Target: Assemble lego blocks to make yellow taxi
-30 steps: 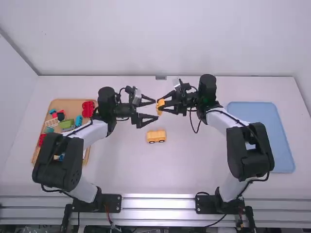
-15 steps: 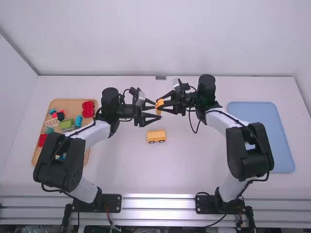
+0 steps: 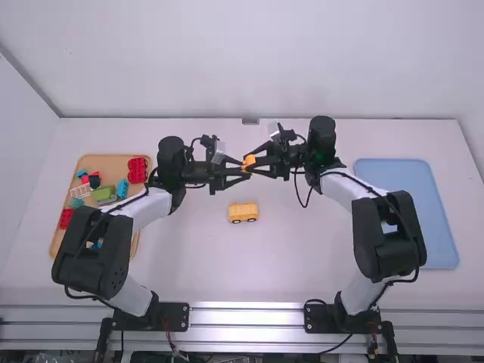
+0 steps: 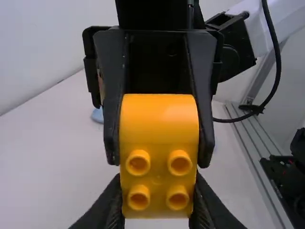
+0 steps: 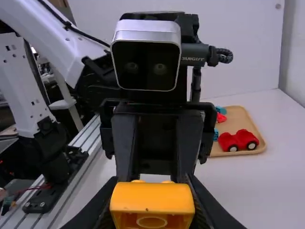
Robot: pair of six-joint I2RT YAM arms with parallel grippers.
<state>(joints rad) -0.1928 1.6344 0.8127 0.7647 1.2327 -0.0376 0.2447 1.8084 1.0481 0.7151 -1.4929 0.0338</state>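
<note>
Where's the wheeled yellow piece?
In the high view, the wheeled piece sits between the wooden tray and blue tray, just below the held yellow block.

Seen from above, the left gripper (image 3: 246, 169) has moved slightly toward three o'clock, onto the yellow block (image 3: 249, 160). Its fingers, spread apart a second ago, have since drawn together against the block's sides.

Plain white back wall (image 3: 189, 60), pale side wall (image 3: 19, 151) meeting it at left, white table (image 3: 302, 257) below, ridged metal rails (image 3: 246, 319) along its near edge, pale even light
</note>
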